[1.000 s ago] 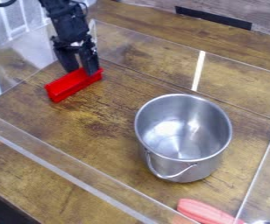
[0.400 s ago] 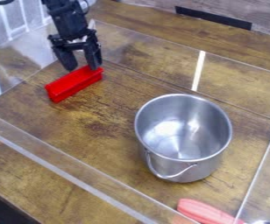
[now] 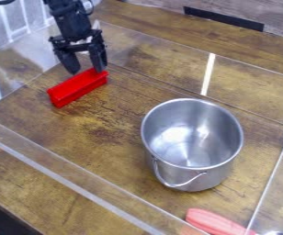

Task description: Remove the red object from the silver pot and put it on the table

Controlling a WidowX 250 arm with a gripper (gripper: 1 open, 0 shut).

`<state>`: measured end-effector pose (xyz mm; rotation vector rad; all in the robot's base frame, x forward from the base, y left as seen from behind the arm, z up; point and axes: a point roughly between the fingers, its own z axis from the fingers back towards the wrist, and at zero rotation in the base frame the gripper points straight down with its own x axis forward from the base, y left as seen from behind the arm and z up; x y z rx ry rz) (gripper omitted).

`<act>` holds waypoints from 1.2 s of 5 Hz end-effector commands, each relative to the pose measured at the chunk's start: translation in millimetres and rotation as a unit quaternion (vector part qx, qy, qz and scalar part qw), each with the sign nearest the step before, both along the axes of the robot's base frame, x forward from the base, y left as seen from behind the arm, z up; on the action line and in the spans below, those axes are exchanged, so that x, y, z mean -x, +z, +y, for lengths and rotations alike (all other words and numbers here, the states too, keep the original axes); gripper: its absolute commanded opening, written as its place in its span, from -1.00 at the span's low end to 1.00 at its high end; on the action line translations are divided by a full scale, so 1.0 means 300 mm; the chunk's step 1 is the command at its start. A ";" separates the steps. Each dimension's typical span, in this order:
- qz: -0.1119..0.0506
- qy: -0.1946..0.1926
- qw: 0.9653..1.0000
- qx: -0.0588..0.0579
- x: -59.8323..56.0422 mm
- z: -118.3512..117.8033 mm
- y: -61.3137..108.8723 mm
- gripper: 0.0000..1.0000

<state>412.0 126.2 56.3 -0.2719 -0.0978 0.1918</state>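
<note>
Bright red against the dark wood, the red object (image 3: 78, 88) lies flat on the table (image 3: 131, 87) just below and slightly in front of the pincer (image 3: 80, 63), with no bare tabletop showing between the block's upper edge and the fingertips. The pincer points steeply downward, its two black fingers (image 3: 68, 61) spread apart with clear space between them, and it has hold of nothing. The block sits at a slant, its higher end toward the right finger's side and its lower end trailing off toward the near left corner. The silver pot (image 3: 192, 142) stands upright well away from the pincer, down and to the right of it across the planks, its pale inside reflecting light and holding nothing that can be seen; its thin wire handle hangs against the near side. Beyond the pot, farther still from the pincer at the bottom edge of the view, a salmon-red rounded thing (image 3: 221, 223) lies partly cut off. Clear acrylic walls (image 3: 101, 188) border the tabletop.
</note>
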 end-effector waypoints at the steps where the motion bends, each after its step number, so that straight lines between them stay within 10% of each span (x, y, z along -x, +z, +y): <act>1: -0.034 0.044 0.998 -0.019 -0.021 0.010 0.106 1.00; 4: -0.013 0.090 0.996 -0.017 -0.018 0.020 0.080 1.00; 6: 0.002 0.174 0.985 -0.017 -0.036 -0.019 0.041 1.00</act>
